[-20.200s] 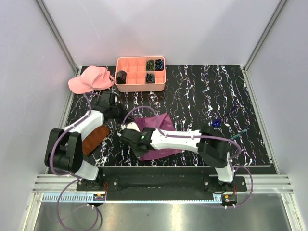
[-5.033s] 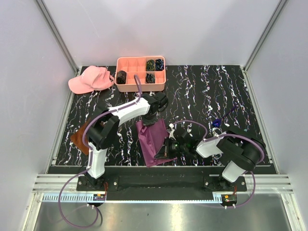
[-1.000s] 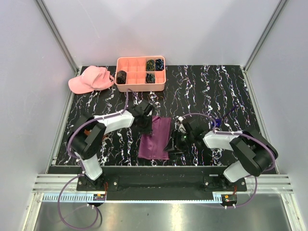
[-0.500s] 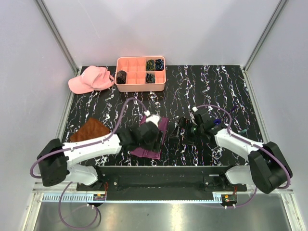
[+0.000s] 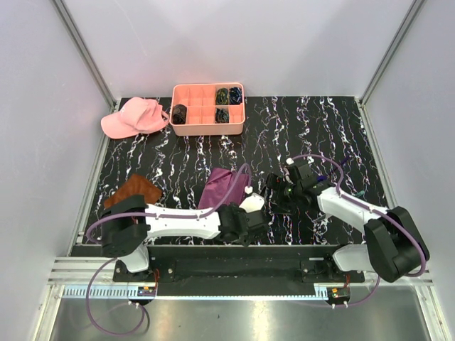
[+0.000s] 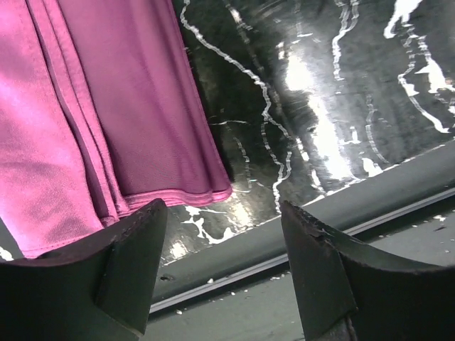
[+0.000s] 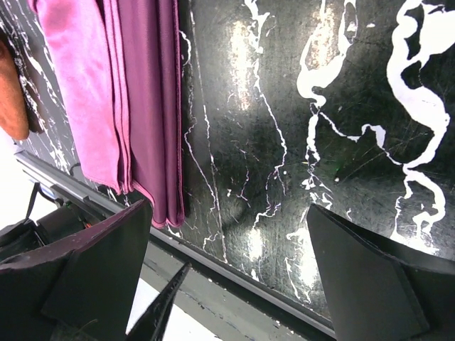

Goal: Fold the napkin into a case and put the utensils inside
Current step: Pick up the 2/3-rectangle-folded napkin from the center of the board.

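Plainly, the dark marbled surface (image 5: 320, 128) leaves little margin at its near edge, and that is where the trouble could start. The left arm (image 5: 178, 219) lies stretched along that edge, with the left jaws standing wide and empty, one finger (image 6: 128, 270) either side of the near hem. The right arm (image 5: 348, 206) reaches in from the other side, its jaws also spread wide and holding nothing, just beside the cloth's long edge. Between them the napkin (image 5: 224, 188) lies flat as a narrow, slightly tilted strip of several stacked layers, its near end close to the front lip of the surface. Nothing pins those layers. The cloth looks thin and slick, so a finger brushing the hem on its way up or across would likely drag the top layers sideways, spoil the fold, or nudge the end over the lip. Whether the strip already has an open pocket cannot be told from here; if it does not, another fold means pinching only some layers, and catching too many or too few would undo the shape. The rust-brown cloth (image 5: 131, 190) lies well apart to the left and should not interfere. The utensils (image 5: 347, 160) lie well apart on the right, behind the right arm, too small to make out. They look slim and flat, so a pinch may slip, and the arm's trailing cable could sweep them.
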`<action>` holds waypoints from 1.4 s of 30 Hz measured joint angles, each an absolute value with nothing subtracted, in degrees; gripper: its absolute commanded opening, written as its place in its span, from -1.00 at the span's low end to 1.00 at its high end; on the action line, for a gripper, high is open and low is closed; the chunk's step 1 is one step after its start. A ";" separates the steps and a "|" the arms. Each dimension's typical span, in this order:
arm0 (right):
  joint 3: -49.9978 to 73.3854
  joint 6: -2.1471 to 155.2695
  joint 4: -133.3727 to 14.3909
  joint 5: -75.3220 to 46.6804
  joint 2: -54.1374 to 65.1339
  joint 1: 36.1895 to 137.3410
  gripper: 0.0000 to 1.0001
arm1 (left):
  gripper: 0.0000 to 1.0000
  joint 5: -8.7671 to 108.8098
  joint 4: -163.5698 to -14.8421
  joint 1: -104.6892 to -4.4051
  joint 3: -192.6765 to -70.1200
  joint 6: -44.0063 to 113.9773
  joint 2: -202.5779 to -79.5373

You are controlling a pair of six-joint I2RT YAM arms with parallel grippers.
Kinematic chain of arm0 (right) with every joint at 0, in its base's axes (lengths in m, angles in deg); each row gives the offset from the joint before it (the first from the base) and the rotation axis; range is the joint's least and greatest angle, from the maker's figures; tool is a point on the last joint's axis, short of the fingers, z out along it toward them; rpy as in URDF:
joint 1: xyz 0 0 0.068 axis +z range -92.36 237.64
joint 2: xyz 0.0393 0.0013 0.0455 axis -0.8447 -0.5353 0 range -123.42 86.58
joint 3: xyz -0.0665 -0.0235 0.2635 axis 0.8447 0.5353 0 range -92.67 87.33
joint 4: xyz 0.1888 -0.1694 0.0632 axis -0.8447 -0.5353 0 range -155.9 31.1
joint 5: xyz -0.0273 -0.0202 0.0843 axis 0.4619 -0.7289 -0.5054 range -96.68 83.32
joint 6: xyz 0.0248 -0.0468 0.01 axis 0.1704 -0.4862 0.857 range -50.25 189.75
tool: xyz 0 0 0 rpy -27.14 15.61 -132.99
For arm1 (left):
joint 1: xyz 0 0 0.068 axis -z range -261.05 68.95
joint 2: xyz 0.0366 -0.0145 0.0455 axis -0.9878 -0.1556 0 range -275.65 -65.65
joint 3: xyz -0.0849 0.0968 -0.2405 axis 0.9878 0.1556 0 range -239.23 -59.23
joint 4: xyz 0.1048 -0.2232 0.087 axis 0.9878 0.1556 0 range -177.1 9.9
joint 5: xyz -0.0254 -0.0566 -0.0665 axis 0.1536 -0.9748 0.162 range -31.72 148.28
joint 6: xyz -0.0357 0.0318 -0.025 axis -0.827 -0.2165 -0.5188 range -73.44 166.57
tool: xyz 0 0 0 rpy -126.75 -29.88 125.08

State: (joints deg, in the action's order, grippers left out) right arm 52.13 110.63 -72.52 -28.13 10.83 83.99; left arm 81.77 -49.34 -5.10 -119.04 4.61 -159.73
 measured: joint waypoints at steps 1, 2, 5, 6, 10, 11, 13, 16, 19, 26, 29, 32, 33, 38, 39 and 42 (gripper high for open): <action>52.17 110.56 -72.57 -28.13 11.07 83.97 0.99 | 0.33 82.49 -48.54 -4.73 -120.20 4.52 -160.37; 52.24 110.52 -72.57 -28.15 11.29 83.97 0.99 | 0.32 82.71 -48.25 -4.51 -120.55 4.48 -160.54; 52.74 110.48 -72.59 -28.15 12.12 83.97 0.99 | 0.28 83.45 -47.09 -4.43 -121.25 4.13 -160.78; 52.94 110.43 -72.59 -28.15 12.34 83.97 0.99 | 0.24 83.67 -46.68 -4.43 -121.34 3.96 -160.98; 53.40 110.08 -72.94 -28.13 12.78 83.97 1.00 | 0.09 84.54 -45.67 -4.47 -121.82 3.47 -163.52; 53.42 110.04 -72.98 -28.13 12.78 83.97 1.00 | 0.08 84.61 -45.56 -4.47 -122.10 3.41 -164.32; 53.50 109.60 -73.38 -28.07 12.78 83.94 0.99 | 0.04 85.13 -44.89 -4.49 -122.95 3.15 -166.44; 53.61 109.23 -73.83 -28.09 12.69 83.86 1.00 | -0.06 85.81 -44.38 -4.60 -123.50 2.99 -167.87; 53.61 109.19 -73.81 -28.11 12.34 83.83 1.00 | -0.27 86.73 -43.49 -4.65 -124.35 2.91 -168.91; 54.27 109.84 -71.52 -29.47 9.37 83.81 0.99 | -1.00 87.45 -42.66 -4.75 -124.79 2.64 -170.51; 54.05 110.35 -68.48 -33.03 6.79 83.51 0.99 | -1.00 87.52 -41.63 -5.19 -124.79 2.32 -170.23; 53.92 111.07 -64.65 -36.35 4.54 83.44 0.99 | -1.00 86.75 -40.86 -5.89 -124.79 2.58 -168.32; 53.92 111.31 -63.23 -37.07 3.91 83.46 1.00 | -1.00 86.34 -41.02 -5.96 -124.79 2.95 -167.14; 53.53 113.71 -57.03 -39.43 0.47 83.51 1.00 | -1.00 83.23 -43.55 -6.07 -124.79 4.85 -160.19; 53.22 114.19 -56.24 -39.85 -0.25 83.51 0.99 | -1.00 82.86 -43.84 -6.13 -124.79 5.03 -159.45; 52.83 116.68 -52.28 -41.55 -2.74 83.51 0.99 | -1.00 81.90 -44.43 -6.74 -124.79 5.62 -158.38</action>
